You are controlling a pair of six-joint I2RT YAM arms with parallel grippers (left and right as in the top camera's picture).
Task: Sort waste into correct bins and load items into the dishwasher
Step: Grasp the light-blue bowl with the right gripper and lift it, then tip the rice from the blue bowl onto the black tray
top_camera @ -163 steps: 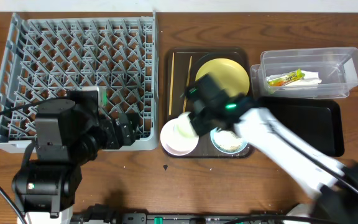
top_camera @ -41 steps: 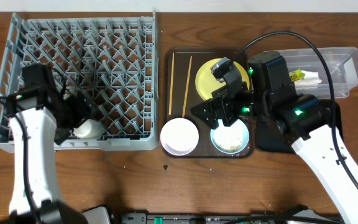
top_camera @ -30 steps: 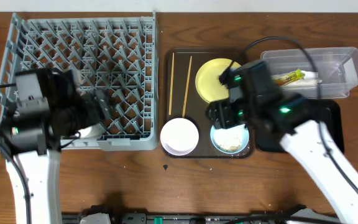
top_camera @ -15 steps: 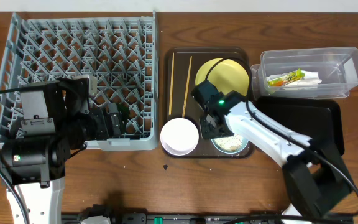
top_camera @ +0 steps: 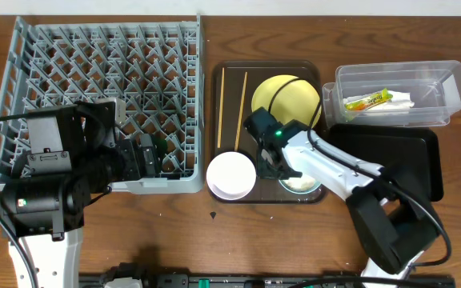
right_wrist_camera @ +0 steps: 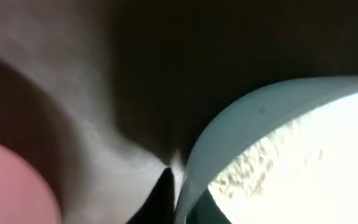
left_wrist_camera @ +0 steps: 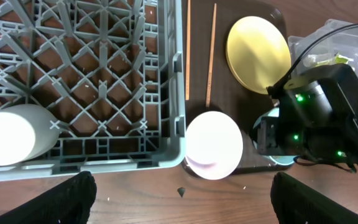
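My right gripper (top_camera: pixel 274 166) grips the left rim of the light blue bowl (top_camera: pixel 304 183) on the brown serving tray (top_camera: pixel 267 66). In the right wrist view one finger is outside and one inside the rim (right_wrist_camera: pixel 182 186), with rice scraps (right_wrist_camera: pixel 272 162) in the bowl. The white bowl (top_camera: pixel 230 174), the yellow plate (top_camera: pixel 290 96) and two chopsticks (top_camera: pixel 222 96) lie on the same tray. My left gripper (left_wrist_camera: pixel 185 205) is open and empty above the front edge of the grey dish rack (top_camera: pixel 94 64). The white cup (left_wrist_camera: pixel 8 134) lies in the rack's front left.
The clear tub (top_camera: pixel 442 84) at the back right holds the green-and-yellow sachet (top_camera: pixel 366 101) and the white napkin (top_camera: pixel 397 102). The black tray (top_camera: pixel 402 160) lies in front of it. A small dark speck (left_wrist_camera: pixel 180 192) lies on the wooden table.
My right gripper has come down from above the white bowl onto the blue bowl's left rim. My left arm left the cup in the rack, drew back, and is now still.
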